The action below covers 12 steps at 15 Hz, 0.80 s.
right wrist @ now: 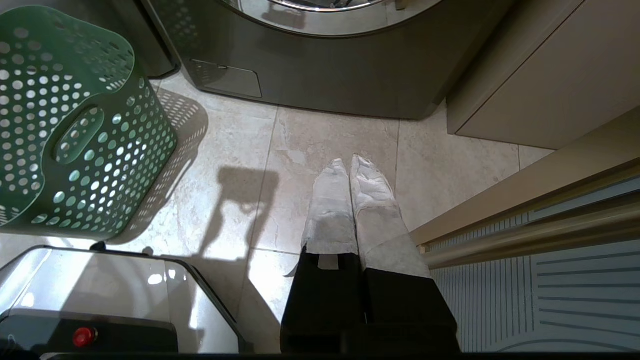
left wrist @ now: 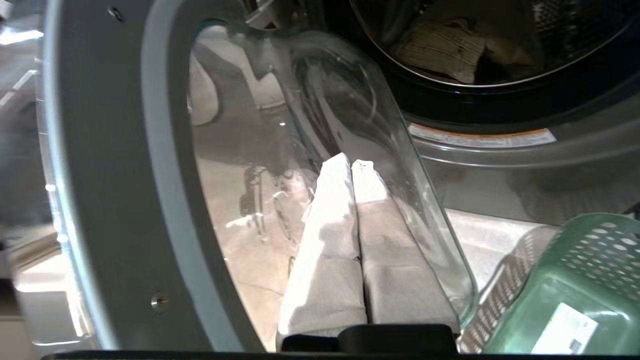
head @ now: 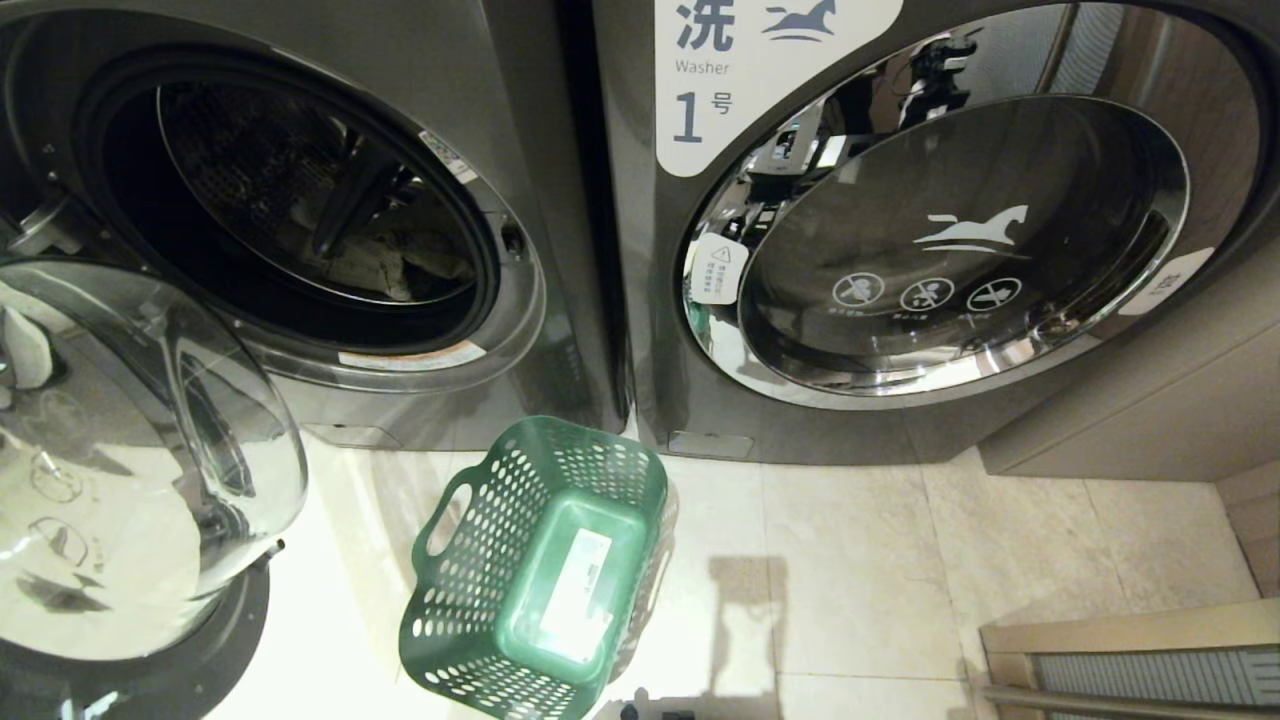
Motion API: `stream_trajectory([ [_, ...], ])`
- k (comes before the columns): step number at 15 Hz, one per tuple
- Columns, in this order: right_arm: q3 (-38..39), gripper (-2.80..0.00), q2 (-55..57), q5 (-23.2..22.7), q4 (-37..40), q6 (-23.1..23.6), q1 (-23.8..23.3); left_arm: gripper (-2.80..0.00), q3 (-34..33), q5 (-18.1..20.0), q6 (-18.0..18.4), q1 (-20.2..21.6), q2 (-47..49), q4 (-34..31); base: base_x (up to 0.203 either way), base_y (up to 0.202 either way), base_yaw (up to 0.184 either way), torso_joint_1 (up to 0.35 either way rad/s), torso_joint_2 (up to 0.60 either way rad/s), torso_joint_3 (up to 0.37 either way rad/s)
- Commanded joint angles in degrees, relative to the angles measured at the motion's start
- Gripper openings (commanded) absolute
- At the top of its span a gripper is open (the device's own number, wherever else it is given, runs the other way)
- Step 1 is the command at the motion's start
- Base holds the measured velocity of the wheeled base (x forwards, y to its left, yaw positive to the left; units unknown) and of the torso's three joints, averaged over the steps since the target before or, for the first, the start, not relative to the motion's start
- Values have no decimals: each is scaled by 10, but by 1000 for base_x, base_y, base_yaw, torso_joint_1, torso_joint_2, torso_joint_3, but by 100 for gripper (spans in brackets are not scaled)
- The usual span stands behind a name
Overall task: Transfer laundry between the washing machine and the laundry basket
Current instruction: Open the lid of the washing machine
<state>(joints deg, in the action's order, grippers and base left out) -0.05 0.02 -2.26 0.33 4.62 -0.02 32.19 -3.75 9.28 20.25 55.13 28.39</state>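
The washing machine (head: 300,215) on the robot's left has its round glass door (head: 130,460) swung wide open, and the laundry (head: 400,262) — a few pale and darker cloth pieces — lies heaped low in the drum, toward its right side in the head view. The green laundry basket (head: 540,570) sits on the tiled floor (head: 880,560) in front of the gap between this washer and the second washer (head: 950,230) marked 1; it looks empty, only the white sticker showing on its bottom, and it is upright with its opening facing up. The left gripper (left wrist: 352,165) is clenched with nothing between its fingers, hanging just beside the inner face of the open door; from it, the laundry (left wrist: 445,47) lies ahead and higher up, past the door's edge and inside the drum mouth, while the laundry basket (left wrist: 575,280) is close by on the other side, lower down. The right gripper (right wrist: 350,162) is also closed and empty, parked over bare floor near the second washer, well apart from the drum. The left arm is clearly the nearer one — my guess is the next reach has to clear the door's rim and go up and into the drum
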Motion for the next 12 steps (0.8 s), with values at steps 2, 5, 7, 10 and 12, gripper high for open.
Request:
stream_trajectory([
  [2,0,-280,0,0,0,0,0,-280,4,-41,11,-1,6,1,0,0,0,0,0,0],
  [5,0,-280,0,0,0,0,0,-280,8,-134,46,-1,19,2,0,0,0,0,0,0],
  [7,0,-280,1,0,0,0,0,-280,12,-166,58,-1,24,2,0,0,0,0,0,0],
  [10,0,-280,1,0,0,0,0,-280,20,-184,71,0,36,3,0,0,0,0,0,0],
  [12,0,-280,1,0,0,0,0,-280,23,-196,75,0,44,7,0,0,0,0,0,0],
])
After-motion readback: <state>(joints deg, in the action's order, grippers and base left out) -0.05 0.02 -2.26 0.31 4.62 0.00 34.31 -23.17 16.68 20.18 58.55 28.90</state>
